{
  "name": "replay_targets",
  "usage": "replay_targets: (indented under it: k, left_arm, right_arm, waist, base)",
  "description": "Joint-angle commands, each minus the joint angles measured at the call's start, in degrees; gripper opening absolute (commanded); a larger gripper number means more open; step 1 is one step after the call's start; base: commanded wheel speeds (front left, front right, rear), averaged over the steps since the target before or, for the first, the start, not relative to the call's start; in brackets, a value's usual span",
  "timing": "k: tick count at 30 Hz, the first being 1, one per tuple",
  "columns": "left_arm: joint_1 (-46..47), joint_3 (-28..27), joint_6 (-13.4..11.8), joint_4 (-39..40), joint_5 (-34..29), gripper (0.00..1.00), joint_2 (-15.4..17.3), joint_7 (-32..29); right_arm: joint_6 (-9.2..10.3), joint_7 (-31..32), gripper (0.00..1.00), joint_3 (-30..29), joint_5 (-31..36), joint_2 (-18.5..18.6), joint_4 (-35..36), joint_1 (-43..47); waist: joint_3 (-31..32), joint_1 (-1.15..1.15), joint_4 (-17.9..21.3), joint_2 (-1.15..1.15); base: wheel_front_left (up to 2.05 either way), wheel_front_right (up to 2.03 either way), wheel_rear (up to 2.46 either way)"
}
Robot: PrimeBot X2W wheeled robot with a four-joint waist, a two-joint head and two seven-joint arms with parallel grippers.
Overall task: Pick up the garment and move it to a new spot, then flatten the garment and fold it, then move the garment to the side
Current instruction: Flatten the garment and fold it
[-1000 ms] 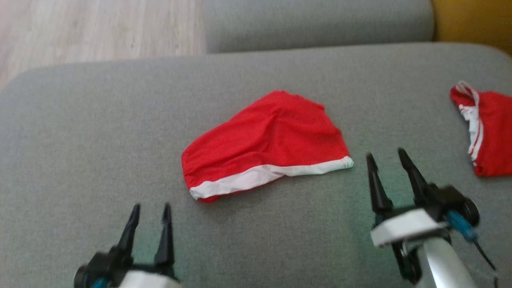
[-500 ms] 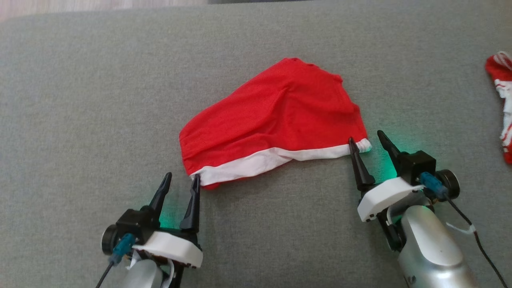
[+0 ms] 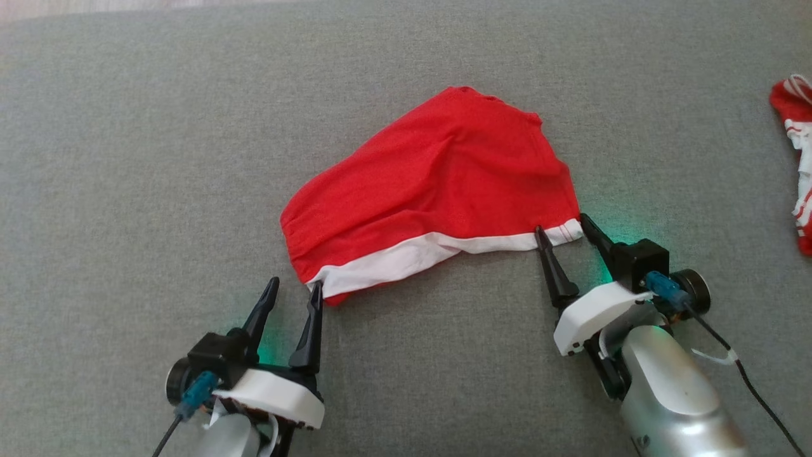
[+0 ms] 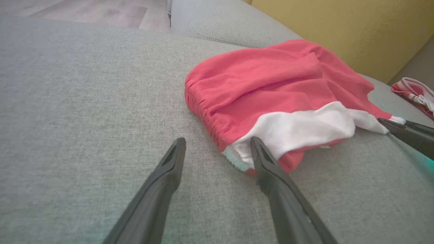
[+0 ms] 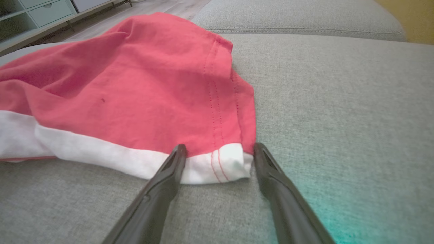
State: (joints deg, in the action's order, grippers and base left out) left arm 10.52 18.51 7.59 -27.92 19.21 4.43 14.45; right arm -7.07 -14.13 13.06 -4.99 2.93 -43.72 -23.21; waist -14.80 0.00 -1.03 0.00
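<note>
The garment (image 3: 438,184) is red with a white band along its near edge, lying crumpled on the grey sofa cushion (image 3: 127,158). My left gripper (image 3: 295,291) is open at the garment's near-left corner, its right finger touching the white hem. In the left wrist view that corner of the garment (image 4: 271,101) lies partly between the left gripper's (image 4: 217,145) fingers. My right gripper (image 3: 561,225) is open and straddles the near-right corner of the band. The right wrist view shows the garment's (image 5: 135,84) white corner between the right gripper's (image 5: 217,150) fingertips.
A second red and white garment (image 3: 796,158) lies at the right edge of the cushion. Another grey cushion (image 5: 298,17) and a yellow one (image 4: 339,27) stand beyond. Wood floor (image 4: 84,13) lies past the sofa's far edge.
The camera has tipped down. Both grippers have moved forward to the garment's near corners, the right one now straddling the white band. Both stay open.
</note>
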Motion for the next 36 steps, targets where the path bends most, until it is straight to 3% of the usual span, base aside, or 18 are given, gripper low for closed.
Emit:
replay_targets:
  k: [1, 24, 25, 27, 29, 31, 34, 35, 36]
  left_arm:
    - [0.8, -1.2, -0.1, 1.3, 0.7, 1.00, 0.9, 0.5]
    - [3.4, 8.3, -0.1, 1.4, 7.1, 1.00, 1.9, 0.5]
    - [3.6, 8.6, -0.1, 1.3, 7.3, 1.00, 1.8, 0.5]
    - [3.9, 9.6, -0.1, 0.7, 7.8, 1.00, 1.8, 0.5]
    - [4.4, 10.2, -0.1, 0.1, 8.1, 0.80, 1.8, 0.5]
    - [4.9, 10.7, -0.1, -0.5, 8.4, 0.49, 1.7, 0.5]
    - [5.3, 10.9, -0.1, -1.0, 8.6, 0.48, 1.6, 0.5]
    - [5.5, 10.9, -0.1, -1.2, 8.7, 0.53, 1.6, 0.5]
    - [5.7, 10.9, -0.1, -1.3, 8.7, 0.67, 1.6, 0.5]
  right_arm:
    - [-0.42, 0.3, 1.00, 1.9, -0.2, -0.1, 0.3, -0.8]
    - [-0.42, 6.9, 0.97, 5.6, -2.2, -0.1, 0.7, -1.4]
    - [-0.42, 7.2, 0.89, 5.7, -2.3, -0.1, 0.7, -1.4]
    - [-0.42, 7.8, 0.47, 5.9, -2.6, -0.1, 0.9, -1.4]
    - [-0.42, 8.2, 0.00, 6.0, -2.9, -0.1, 1.1, -1.5]
    - [-0.42, 8.9, 0.00, 6.4, -3.4, -0.1, 1.2, -1.6]
    - [-0.42, 9.1, 0.00, 6.4, -3.8, -0.1, 1.6, -1.8]
    - [-0.42, 9.1, 0.00, 6.4, -4.0, -0.1, 1.9, -1.9]
    - [-0.42, 9.0, 0.00, 6.3, -4.0, -0.1, 2.2, -2.1]
  waist:
    - [-0.2, 0.00, 0.1, 0.00]
    - [-0.7, 0.00, 1.5, 0.00]
    - [-0.7, 0.00, 1.5, 0.00]
    - [-0.9, 0.00, 1.7, 0.00]
    - [-1.0, 0.00, 1.8, 0.00]
    - [-1.2, 0.00, 2.0, 0.00]
    - [-1.3, 0.00, 2.2, 0.00]
    - [-1.4, 0.00, 2.3, 0.00]
    - [-1.4, 0.00, 2.4, 0.00]
  base:
    - [0.00, 0.00, 0.00]
    - [0.00, 0.00, 0.00]
    - [0.00, 0.00, 0.00]
    - [0.00, 0.00, 0.00]
    - [0.00, 0.00, 0.00]
    - [0.00, 0.00, 0.00]
    - [0.00, 0.00, 0.00]
    - [0.00, 0.00, 0.00]
    - [0.00, 0.00, 0.00]
